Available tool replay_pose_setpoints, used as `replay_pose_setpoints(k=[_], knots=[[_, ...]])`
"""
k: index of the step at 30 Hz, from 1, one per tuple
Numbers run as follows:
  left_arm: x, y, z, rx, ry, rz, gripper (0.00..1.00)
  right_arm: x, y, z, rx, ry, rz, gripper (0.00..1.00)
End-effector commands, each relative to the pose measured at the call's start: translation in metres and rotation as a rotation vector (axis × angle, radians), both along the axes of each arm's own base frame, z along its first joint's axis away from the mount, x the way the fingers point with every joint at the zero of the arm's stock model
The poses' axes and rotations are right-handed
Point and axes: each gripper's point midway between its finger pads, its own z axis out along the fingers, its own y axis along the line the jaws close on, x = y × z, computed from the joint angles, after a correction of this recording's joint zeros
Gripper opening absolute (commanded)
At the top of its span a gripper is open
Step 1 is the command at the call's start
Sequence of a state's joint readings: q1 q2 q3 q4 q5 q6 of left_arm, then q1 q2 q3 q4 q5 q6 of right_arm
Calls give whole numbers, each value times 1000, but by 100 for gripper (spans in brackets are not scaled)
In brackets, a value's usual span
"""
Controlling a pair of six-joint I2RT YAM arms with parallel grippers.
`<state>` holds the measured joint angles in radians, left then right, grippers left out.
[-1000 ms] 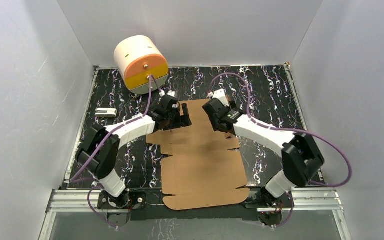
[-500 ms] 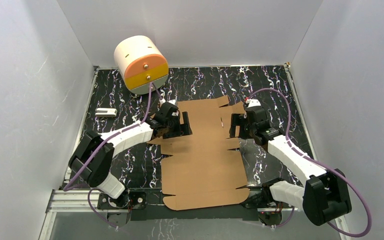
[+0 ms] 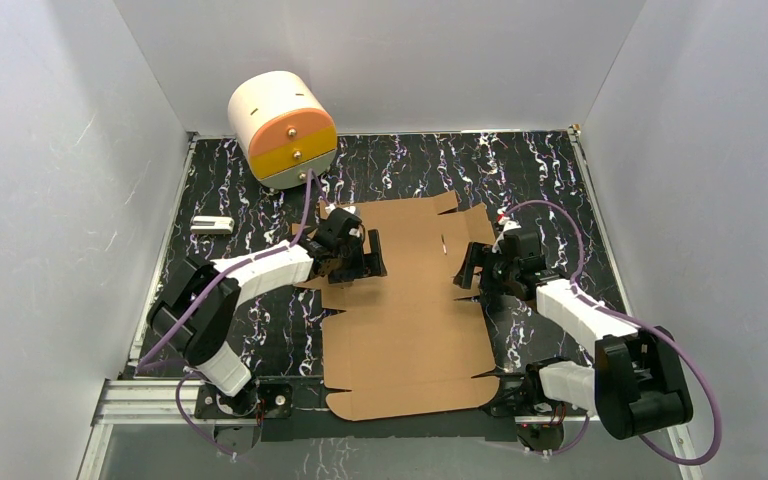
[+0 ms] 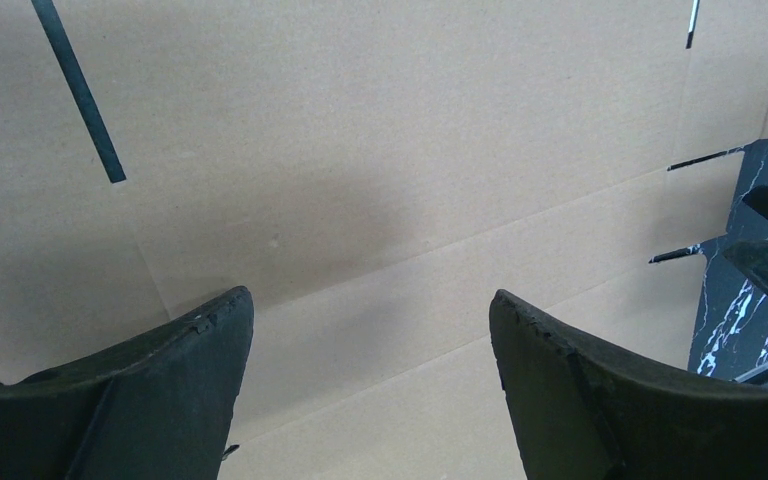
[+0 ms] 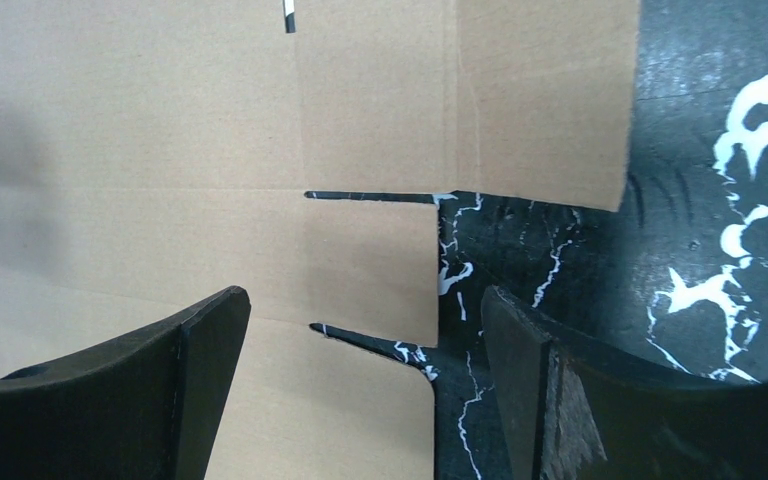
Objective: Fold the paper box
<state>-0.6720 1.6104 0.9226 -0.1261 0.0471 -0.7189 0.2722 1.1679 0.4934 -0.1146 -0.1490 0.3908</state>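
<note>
box (image 3: 405, 330) is a flat brown sheet, unfolded, lying mid bench (image 3: 550, 170). it runs from the near edge out to well past the middle, far end btwn the two arms. no wall is up yet, so the task looks barely begun.

left pincer (image 3: 364, 256) is over the sheet's far-left part, jaws wide, nothing btwn them. its wrist view shows card w/ crease lines (image 4: 410, 265) and slits, and a bit of bench at the right. can't tell if it touches the card.

right pincer (image 3: 468, 266) is at the far-right edge, jaws wide too, empty. its wrist view looks onto a small side tab (image 5: 370, 265) btwn two slits, w/ a bigger flap (image 5: 545, 100) beyond it.

step in hand, i'd say: raise the side flaps at the far end, one per arm.

to do it well:
- right: come in low from the bench side, one finger under the tab edge, the other on top, then close. card lies flat, so the lower finger prob has to scrape the bench.
- swing the flap up in an arc about its crease, not straight up, or the card may buckle.
- keep the grip clear of the slits, where it would likely tear.
- left: it's inboard of the edge, so press down beside the crease as an anchor, or shift out to its own flap.
- work both sides together, else the sheet may slew on the bench.
</note>
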Motion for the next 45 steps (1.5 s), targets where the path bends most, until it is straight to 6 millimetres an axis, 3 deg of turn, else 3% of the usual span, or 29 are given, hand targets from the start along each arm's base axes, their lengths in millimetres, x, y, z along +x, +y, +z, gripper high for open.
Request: replay_pose_setpoints(k=[1, 11, 20, 30, 39, 45], knots=[[-8, -1, -9, 1, 32, -8, 85, 5, 13, 6, 85, -16, 22, 94], [-14, 3, -22, 12, 61, -3, 85, -6, 15, -7, 107, 47, 20, 94], [-20, 4, -33, 9, 91, 3, 85, -8, 36, 19, 195, 7, 158, 73], [-22, 5, -38, 14, 101, 4, 86, -7, 47, 47, 230, -34, 243, 59], [-23, 4, -39, 10, 100, 4, 86, -8, 58, 66, 271, -36, 286, 55], [-23, 3, -38, 5, 100, 0, 86, -8, 68, 60, 282, -14, 302, 55]])
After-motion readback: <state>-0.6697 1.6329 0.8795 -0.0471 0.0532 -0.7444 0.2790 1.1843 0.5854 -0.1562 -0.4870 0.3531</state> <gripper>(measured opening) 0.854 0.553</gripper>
